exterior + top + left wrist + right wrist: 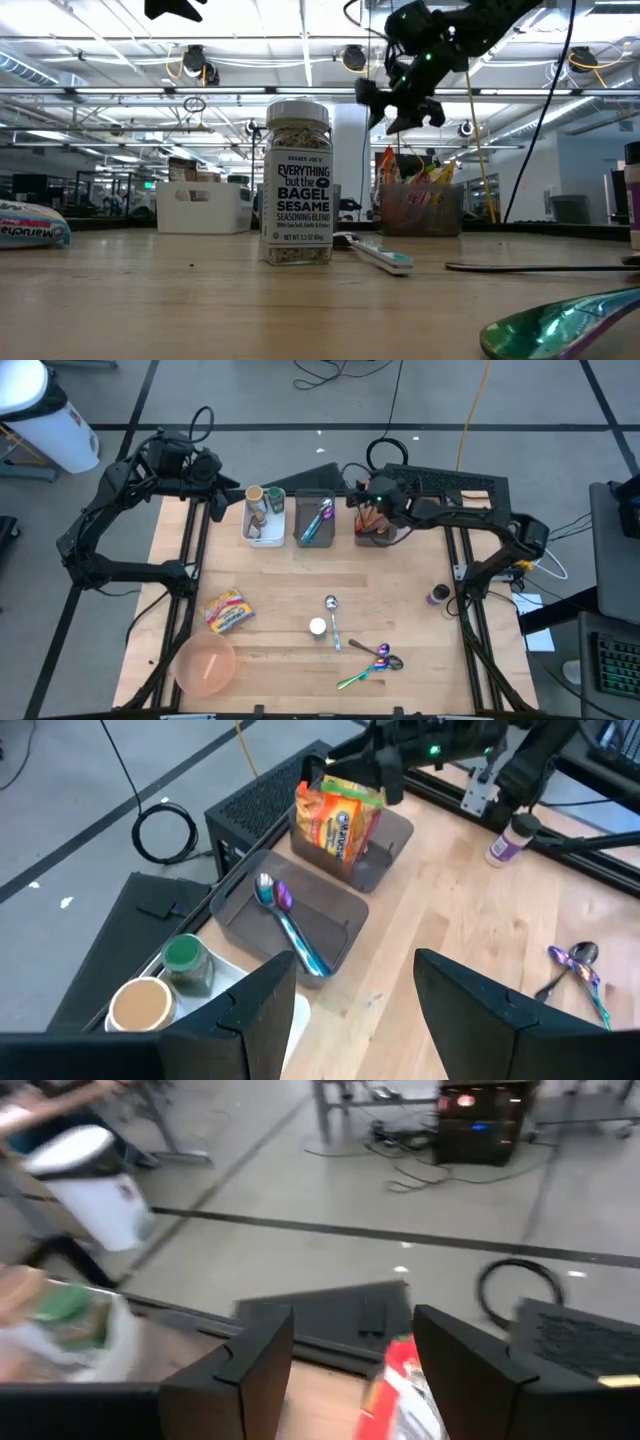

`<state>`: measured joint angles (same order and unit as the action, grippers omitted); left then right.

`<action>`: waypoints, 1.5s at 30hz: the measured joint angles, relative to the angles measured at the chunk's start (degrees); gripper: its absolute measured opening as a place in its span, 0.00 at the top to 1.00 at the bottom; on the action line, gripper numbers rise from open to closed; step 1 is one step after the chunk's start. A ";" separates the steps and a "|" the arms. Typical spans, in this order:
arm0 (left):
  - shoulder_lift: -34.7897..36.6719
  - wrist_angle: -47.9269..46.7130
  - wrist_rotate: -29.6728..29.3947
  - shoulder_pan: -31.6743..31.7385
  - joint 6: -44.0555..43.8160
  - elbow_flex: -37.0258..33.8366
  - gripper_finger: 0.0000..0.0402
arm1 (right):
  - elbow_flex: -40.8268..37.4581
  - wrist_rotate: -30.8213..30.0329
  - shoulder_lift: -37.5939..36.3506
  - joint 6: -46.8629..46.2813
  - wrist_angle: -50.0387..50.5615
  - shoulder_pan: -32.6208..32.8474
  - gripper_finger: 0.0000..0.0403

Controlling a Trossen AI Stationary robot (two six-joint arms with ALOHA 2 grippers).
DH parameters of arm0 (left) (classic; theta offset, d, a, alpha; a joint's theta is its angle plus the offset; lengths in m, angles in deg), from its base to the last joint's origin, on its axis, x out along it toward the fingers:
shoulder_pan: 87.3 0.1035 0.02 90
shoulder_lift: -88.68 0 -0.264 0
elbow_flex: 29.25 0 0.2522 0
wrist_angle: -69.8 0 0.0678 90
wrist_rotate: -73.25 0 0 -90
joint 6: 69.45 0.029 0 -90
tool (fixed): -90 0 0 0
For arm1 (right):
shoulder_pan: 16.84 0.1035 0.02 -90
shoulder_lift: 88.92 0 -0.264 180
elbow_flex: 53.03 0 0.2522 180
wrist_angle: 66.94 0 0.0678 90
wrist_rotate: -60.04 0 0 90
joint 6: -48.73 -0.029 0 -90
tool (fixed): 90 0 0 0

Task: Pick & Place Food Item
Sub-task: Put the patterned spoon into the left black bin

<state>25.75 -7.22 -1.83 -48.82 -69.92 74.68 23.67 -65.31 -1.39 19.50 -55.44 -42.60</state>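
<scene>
Orange and red snack packets (pixel 338 815) stand upright in a dark grey bin (pixel 378 530) at the table's far side. My right gripper (pixel 358 500) hovers open just above them, clear of their tops in the low view (pixel 400 105). A red packet (pixel 400 1395) shows below its spread fingers. Another snack packet (pixel 228 610) lies flat on the table near the left. My left gripper (pixel 355 970) waits open and empty above the table's far left corner (pixel 220 492).
A white bin (pixel 265 518) with jars and a grey bin (pixel 315 520) holding two spoons stand left of the packet bin. A seasoning jar (pixel 297 185), spoons (pixel 372 660), a pink bowl (pixel 205 663) and a purple bottle (pixel 438 595) sit on the table.
</scene>
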 joint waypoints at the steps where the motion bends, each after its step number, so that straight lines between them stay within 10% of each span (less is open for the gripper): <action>1: 0.00 0.18 0.00 0.00 -0.02 0.00 0.47 | 0.00 1.11 -0.72 0.07 -0.26 0.00 0.50; 12: -0.22 2.66 0.02 0.00 -0.53 0.00 0.47 | 0.00 30.23 -2.84 -0.25 -23.53 2.80 0.51; 20: -2.09 -3.15 4.62 -0.03 -3.05 -0.04 0.47 | 0.06 30.98 -2.04 -0.08 -37.11 10.26 0.51; 30: 0.20 -26.80 3.07 -2.75 -4.39 -3.07 0.47 | 0.04 36.26 -1.97 -0.08 -36.01 15.39 0.51; 45: 10.94 -3.36 2.64 -19.01 -36.92 -23.53 0.47 | 0.04 58.04 -1.97 2.73 -18.96 21.53 0.51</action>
<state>36.69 -10.58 0.82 -67.83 -106.84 51.16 23.71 -7.27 -3.36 22.23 -74.40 -21.07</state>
